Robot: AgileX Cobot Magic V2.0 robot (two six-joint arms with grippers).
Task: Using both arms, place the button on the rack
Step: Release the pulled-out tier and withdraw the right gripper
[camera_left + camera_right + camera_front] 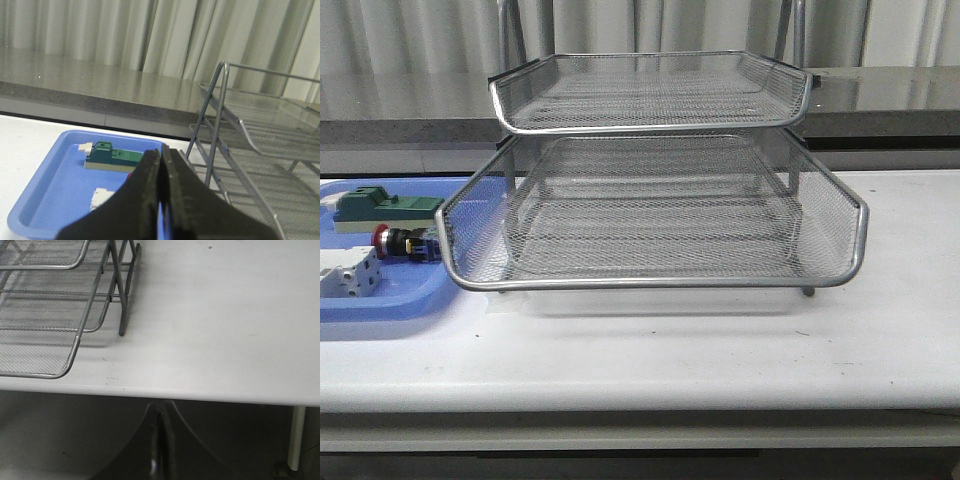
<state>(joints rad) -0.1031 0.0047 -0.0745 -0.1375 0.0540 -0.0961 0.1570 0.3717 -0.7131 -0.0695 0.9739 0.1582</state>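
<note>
Your red-capped cylindrical button [398, 241] lies on its side in the smooth blue plastic tray [380, 305] on the white counter [720, 350] – just beside the silver wire-mesh rack [650, 215] – while both arms' dark fingers [161, 200] [159, 450] sit pressed closed, holding nothing.

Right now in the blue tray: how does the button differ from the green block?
Colour: the button has a red head and dark body with blue and yellow bits; the green block is dark green on a pale base.
Shape: the button is a small cylinder lying on its side; the green block is longer, boxy and sits flat.
Position: the button lies nearer the camera, the green block behind it.
Both rest in the blue tray, left of the rack.
</note>
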